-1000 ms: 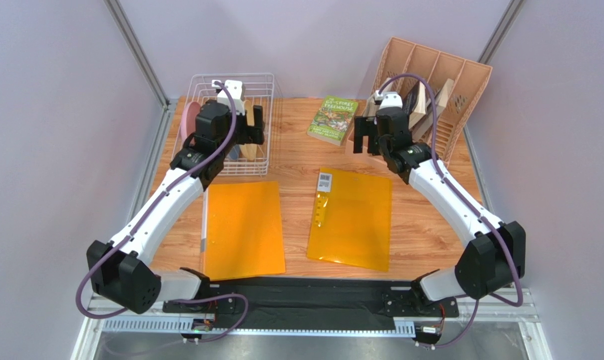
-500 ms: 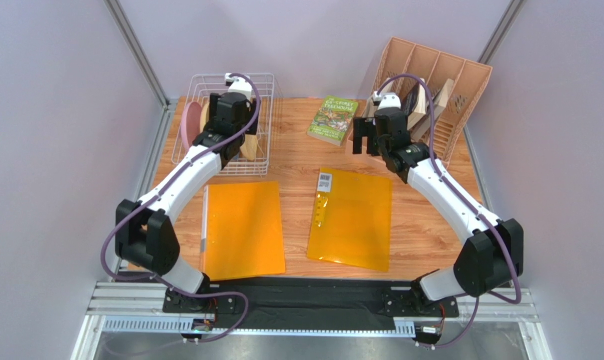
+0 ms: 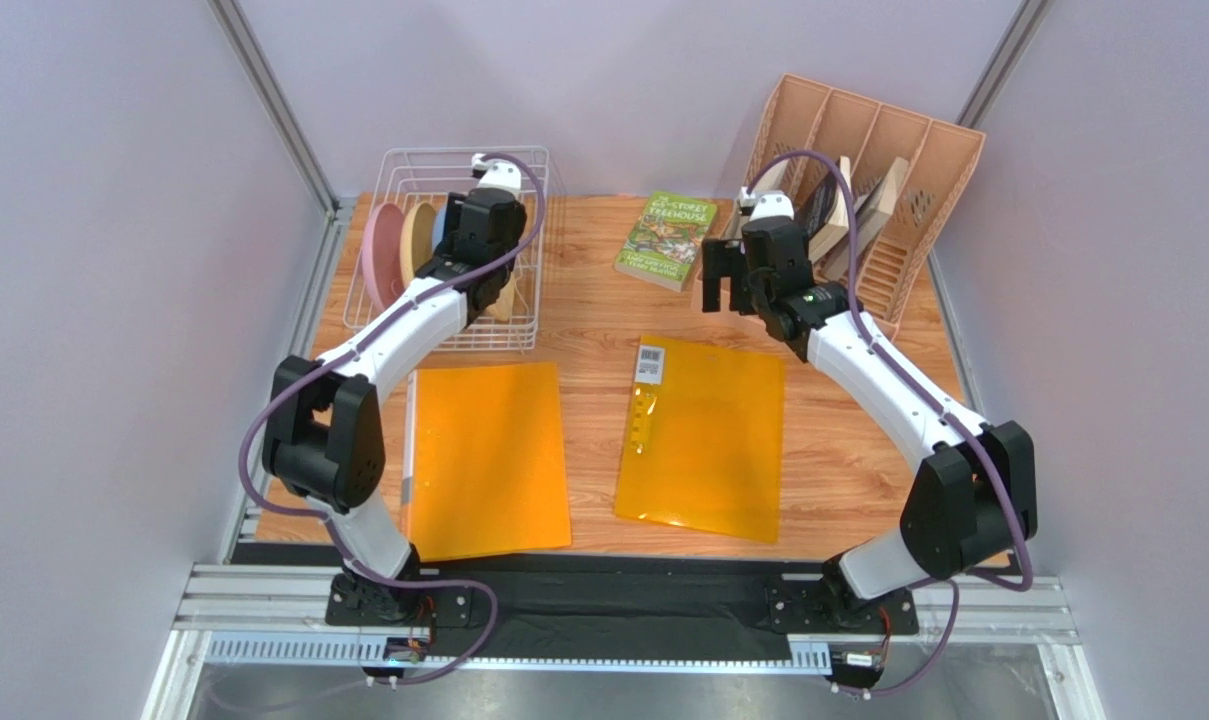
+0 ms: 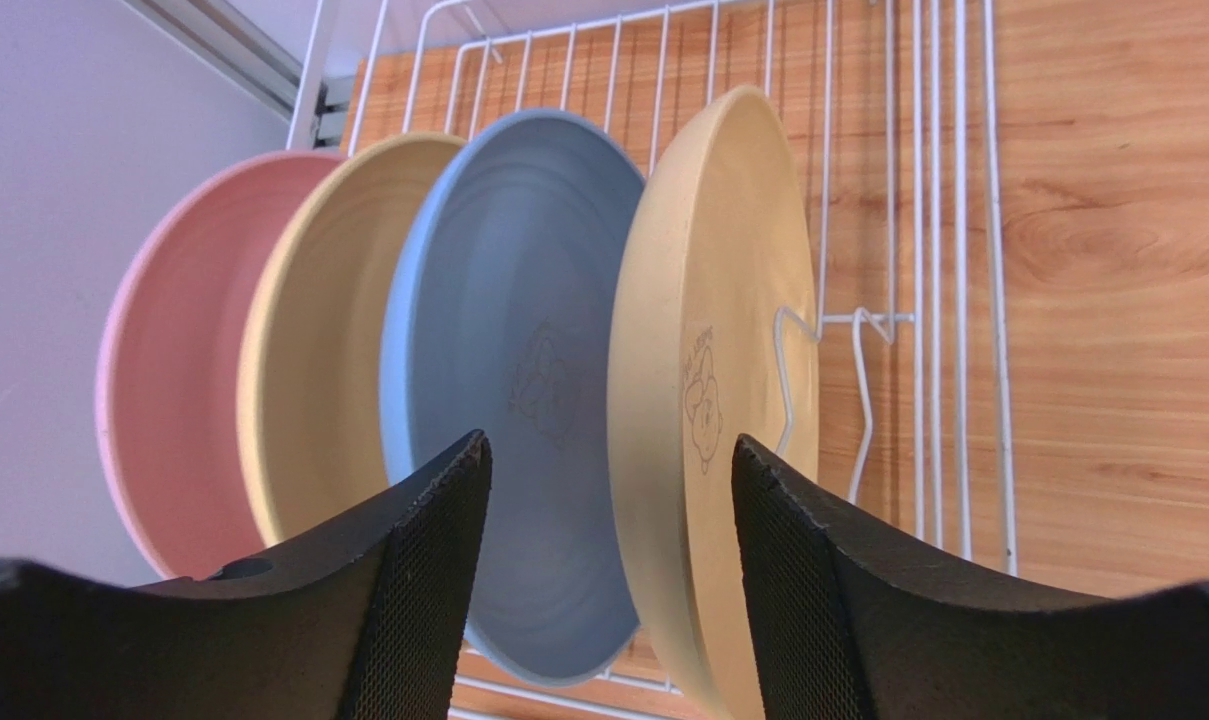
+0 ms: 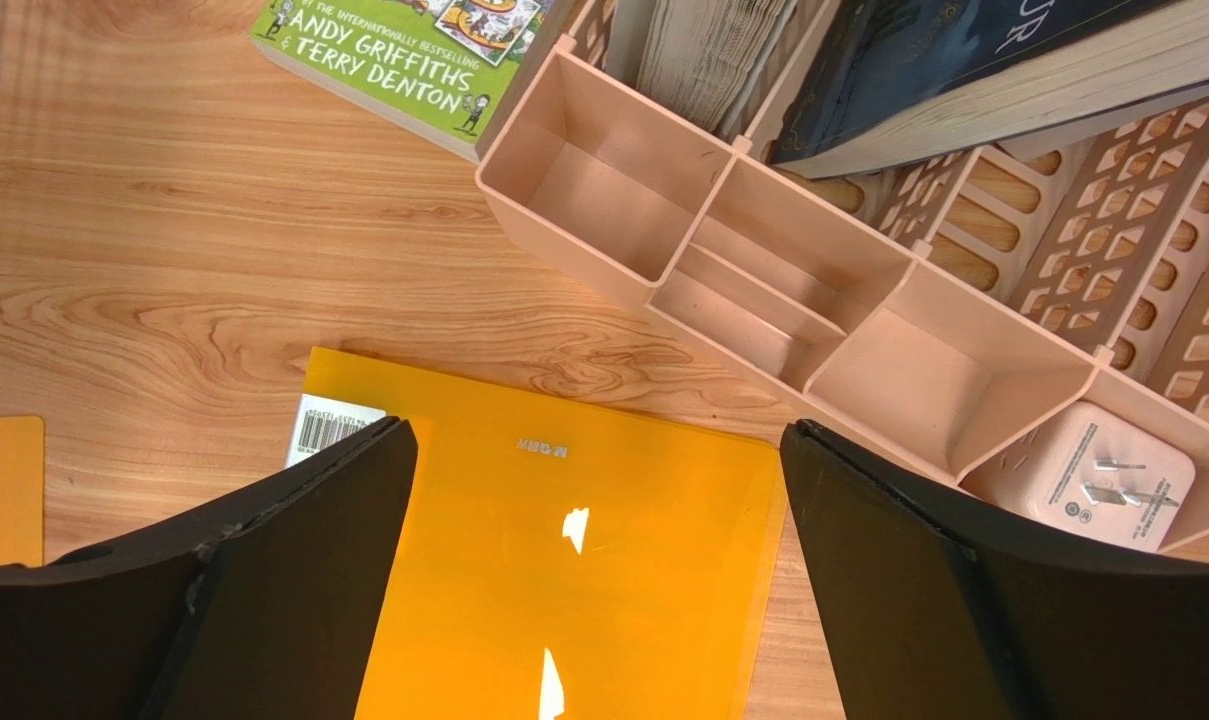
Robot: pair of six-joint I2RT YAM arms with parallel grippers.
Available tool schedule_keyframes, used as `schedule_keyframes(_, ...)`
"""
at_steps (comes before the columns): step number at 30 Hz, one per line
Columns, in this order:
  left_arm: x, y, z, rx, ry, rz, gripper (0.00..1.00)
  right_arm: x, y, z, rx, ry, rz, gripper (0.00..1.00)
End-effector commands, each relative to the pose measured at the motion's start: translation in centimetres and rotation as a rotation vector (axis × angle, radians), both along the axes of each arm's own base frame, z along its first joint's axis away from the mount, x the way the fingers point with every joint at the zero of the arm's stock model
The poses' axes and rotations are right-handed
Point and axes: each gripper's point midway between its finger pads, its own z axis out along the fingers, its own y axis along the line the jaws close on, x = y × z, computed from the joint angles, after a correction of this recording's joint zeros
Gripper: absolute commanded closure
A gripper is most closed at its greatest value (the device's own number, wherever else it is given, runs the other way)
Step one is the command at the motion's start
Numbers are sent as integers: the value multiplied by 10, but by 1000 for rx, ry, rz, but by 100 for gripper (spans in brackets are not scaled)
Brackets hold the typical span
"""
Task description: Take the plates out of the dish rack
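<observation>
While plates (image 4: pixel 513 375) stand on edge in the rack (image 4: pixel 959 225), left gripper (image 4: pixel 610 450) is partly open and closing, empty, its gap aligned with the end cream plate (image 4: pixel 715 345) rim; nearer arm.

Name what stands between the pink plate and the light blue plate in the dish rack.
One cream-yellow plate stands upright between the pink plate and the light blue plate; the left wrist view shows it.
</observation>
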Motion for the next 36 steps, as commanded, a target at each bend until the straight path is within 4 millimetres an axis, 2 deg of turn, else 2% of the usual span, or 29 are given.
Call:
schedule_keyframes(1,7,4,11,8,-36,39,35,9,2,13,13,-43,7,0)
schedule_keyframes(3,9,4,6,18,-26,41,38,10,2,13,15,-42,7,0)
schedule_keyframes(5,9,5,3,26,-21,42,51,10,3,11,14,-37,11,0)
schedule_keyframes(6,9,5,1,29,-17,45,62,10,3,11,17,-35,10,0)
schedule_keyframes(9,7,1,-1,27,-16,21,86,10,3,11,17,-36,11,0)
schedule_keyframes(12,4,-4,5,38,-32,8,99,10,4,10,18,-33,13,0)
schedule_keyframes(16,3,-11,19,99,-74,14,100,11,4,8,22,-29,11,0)
schedule_keyframes(17,2,-7,20,133,-79,54,100,10,5,8,21,-28,15,0)
schedule_keyframes(19,2,-13,33,204,-118,71,100,9,4,8,22,-28,13,0)
schedule_keyframes(20,1,-7,34,257,-120,123,100,9,4,8,21,-28,11,0)
schedule_keyframes(21,3,-13,42,269,-158,139,100,9,3,8,19,-27,9,0)
schedule_keyframes(23,1,-8,45,349,-154,195,100,9,3,8,18,-28,8,0)
schedule_keyframes(27,-1,-5,57,365,-183,237,100,8,2,10,14,-32,6,0)
schedule_keyframes(30,-9,-3,73,329,-196,231,100,7,0,13,16,-37,4,0)
schedule_keyframes(35,-23,2,116,263,-249,213,100,3,2,17,34,-44,9,0)
schedule_keyframes(36,-26,3,116,263,-227,208,100,2,3,18,43,-46,8,0)
